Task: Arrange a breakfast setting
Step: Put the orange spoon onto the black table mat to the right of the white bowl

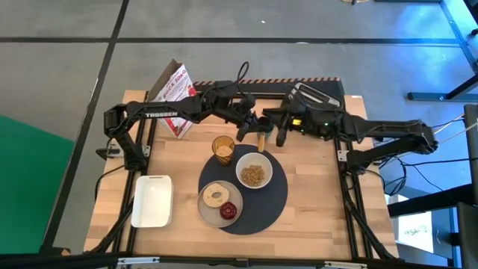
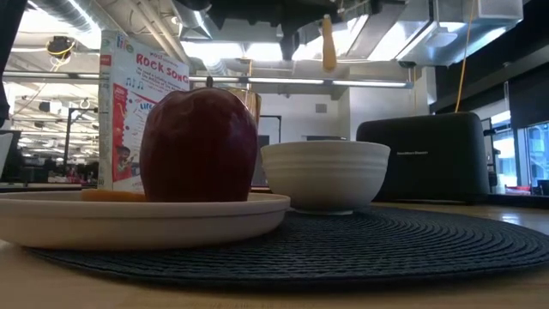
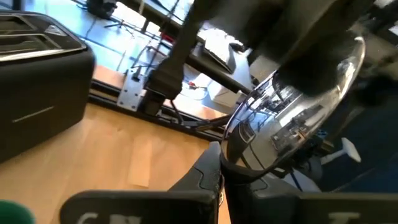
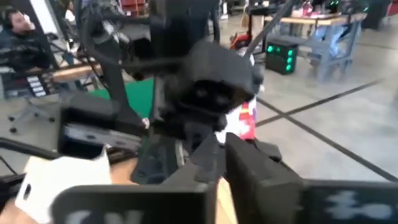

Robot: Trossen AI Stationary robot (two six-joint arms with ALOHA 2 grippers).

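Spoon with an orange handle [image 1: 261, 140] hangs above the table's far side, between both grippers, beyond the small white bowl [image 1: 254, 174] on the round dark grey mat [image 1: 273, 200]. Left gripper [image 1: 249, 125] is clamped on its shiny bowl end; right gripper [image 1: 273, 131] sits just beside, fingers unclear.

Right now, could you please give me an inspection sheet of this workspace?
Surface: wooden table, mat on it.
Job's things: bowl of cereal and plate with apple on the mat; tumbler at the mat's rim; spoon held in the air.
Clutter: toaster, cereal box, tray.
Grippers: left gripper, jaws shut on spoon; right gripper close beside it.
Cables: loop at the table's back edge.
Surroundings: concrete floor, green patch.
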